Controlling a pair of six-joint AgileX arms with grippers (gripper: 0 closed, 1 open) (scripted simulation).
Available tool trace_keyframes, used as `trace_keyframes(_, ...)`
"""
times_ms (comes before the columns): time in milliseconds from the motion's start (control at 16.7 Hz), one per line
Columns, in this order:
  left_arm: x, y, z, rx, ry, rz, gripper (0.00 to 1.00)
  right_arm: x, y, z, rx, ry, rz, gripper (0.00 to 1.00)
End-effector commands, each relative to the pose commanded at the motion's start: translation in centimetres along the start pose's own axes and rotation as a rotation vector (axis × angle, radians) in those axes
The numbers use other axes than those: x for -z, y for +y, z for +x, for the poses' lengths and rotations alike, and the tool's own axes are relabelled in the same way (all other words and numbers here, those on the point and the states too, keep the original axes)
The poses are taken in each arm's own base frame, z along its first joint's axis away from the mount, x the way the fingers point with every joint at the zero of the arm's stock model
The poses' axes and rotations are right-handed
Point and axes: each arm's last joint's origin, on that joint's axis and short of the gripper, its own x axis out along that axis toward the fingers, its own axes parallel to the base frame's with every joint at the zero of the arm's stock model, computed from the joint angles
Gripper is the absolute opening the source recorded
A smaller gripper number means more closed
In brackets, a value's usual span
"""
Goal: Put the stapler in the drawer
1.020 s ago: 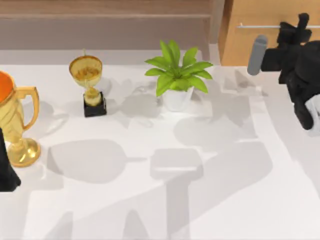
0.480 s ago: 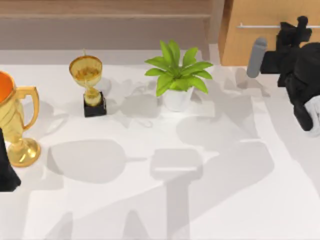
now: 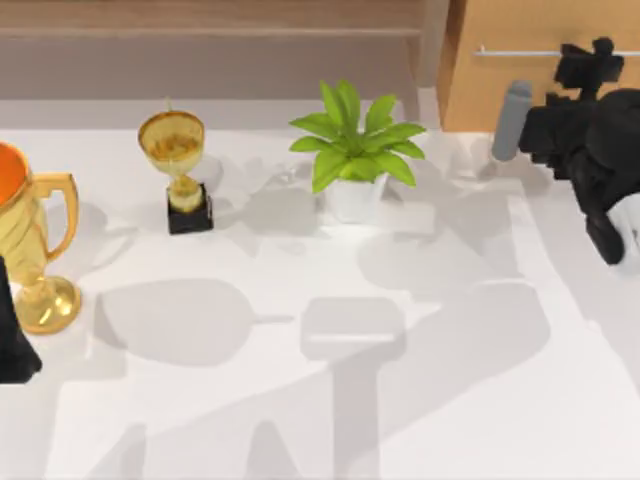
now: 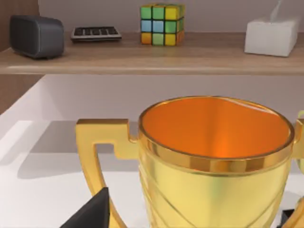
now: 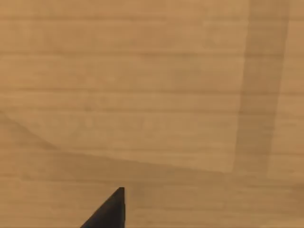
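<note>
The stapler is out of view. The drawer (image 3: 520, 90) is at the far right of the table's back: a light orange-tan wood front with a thin silver bar handle (image 3: 515, 52). It looks pushed in, and no white interior shows. My right gripper (image 3: 588, 55) is at the right end of that handle, open, its two black fingers apart at the bar. Tan wood (image 5: 142, 95) lies close ahead in the right wrist view, with one black fingertip (image 5: 111, 211) showing. My left gripper (image 3: 12, 345) is parked at the table's left edge.
A potted green plant (image 3: 355, 150) stands at the back centre, left of the drawer. A small gold trophy (image 3: 178, 165) stands further left. A large gold cup (image 3: 30, 250) with an orange inside stands by my left arm. A shelf (image 4: 142, 52) holds a speaker, calculator, colour cube and tissue box.
My right gripper has moved a little towards the front, away from the drawer handle. The left arm and the table objects have not moved.
</note>
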Motion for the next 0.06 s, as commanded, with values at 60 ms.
trace_keyframes(60, 0.0, 0.0, 0.0, 0.0, 0.0, 0.0, 1.0, 0.0, 0.0, 0.0, 0.0, 0.0, 0.0, 1.0)
